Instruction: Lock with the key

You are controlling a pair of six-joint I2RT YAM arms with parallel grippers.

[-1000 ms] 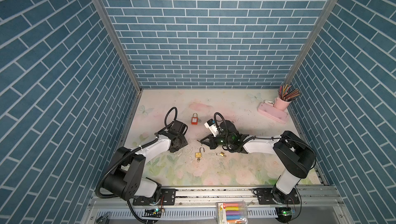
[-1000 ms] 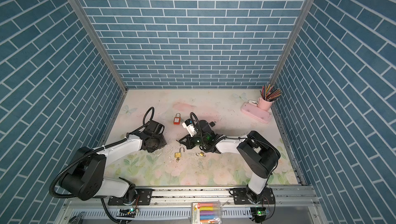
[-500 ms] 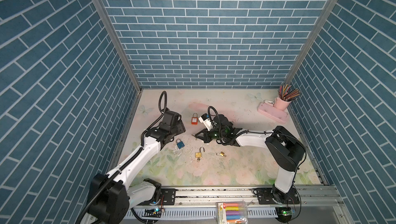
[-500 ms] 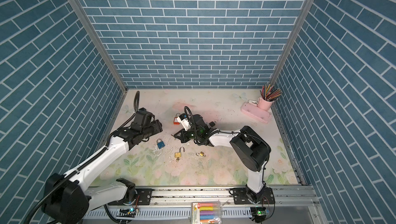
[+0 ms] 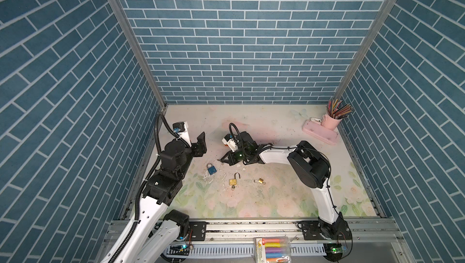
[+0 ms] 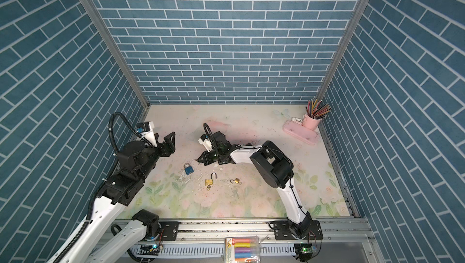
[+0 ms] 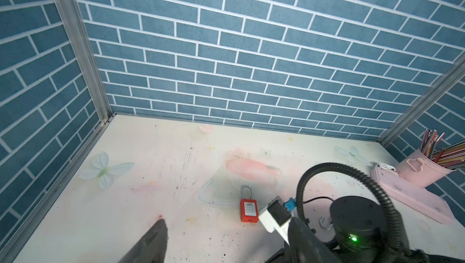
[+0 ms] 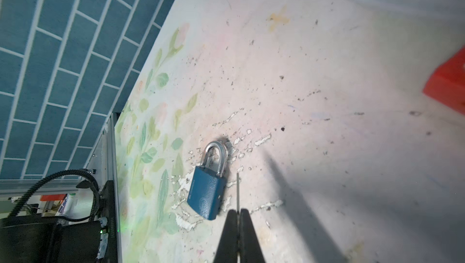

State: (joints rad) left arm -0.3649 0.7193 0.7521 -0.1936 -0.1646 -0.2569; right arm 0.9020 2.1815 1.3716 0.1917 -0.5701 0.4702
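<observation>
The flowered table fills the floor of the blue-brick booth on my screens. In both top views the pink tray and the pink cup of pencils sit in the corner at 2 o'clock.

The left claw hangs raised at 9 o'clock, its fingers spread wide with nothing between them. The right claw lies low near the middle, pointing toward 8 o'clock, with its fingers pinched together on the key.

In the left wrist view the red padlock lies flat beside the right arm's wrist camera, with a tall, thin shackle.

The blue padlock is the one I am watching. In the top views it lies flat on a chipped patch of the table, at 7 o'clock from the right claw's tip and apart from it. It has a squat blue-painted body and a bright silver shackle, and both legs run down into the body, so it looks closed.

The brass padlock lies at 4 o'clock from the blue one, its shackle swung open. The small brass padlock is at 3 o'clock from that.

The key shows only edge-on as a thin metal sliver past the fingertips. Its tip is just beside the blue padlock's shackle, with a gap between them.
</observation>
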